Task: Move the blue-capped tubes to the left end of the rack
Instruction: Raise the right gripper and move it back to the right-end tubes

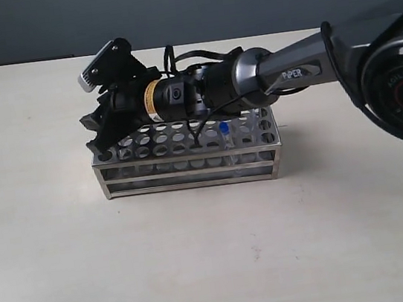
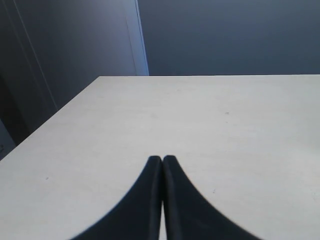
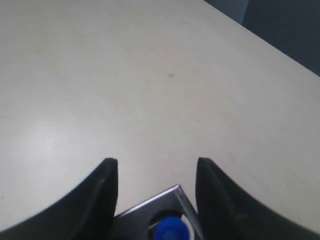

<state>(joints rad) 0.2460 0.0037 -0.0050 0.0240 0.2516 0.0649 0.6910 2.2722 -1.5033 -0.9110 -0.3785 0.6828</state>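
The steel rack (image 1: 189, 169) stands mid-table in the exterior view. One blue-capped tube (image 1: 223, 130) stands in a front hole towards its right end. My right gripper (image 1: 96, 133) reaches across from the right and hangs over the rack's left end. In the right wrist view that gripper (image 3: 156, 162) is open. Between its fingers a blue-capped tube (image 3: 171, 230) stands in the corner hole of the rack (image 3: 145, 210), with neither finger touching the cap. My left gripper (image 2: 162, 158) is shut with nothing in it, over bare table, away from the rack.
The right arm's black wrist and cables (image 1: 179, 98) lie low over the rack's back rows and hide them. The pale table (image 1: 201, 256) runs wide in front of the rack. In the left wrist view the table's far edge (image 2: 210, 76) meets a grey wall.
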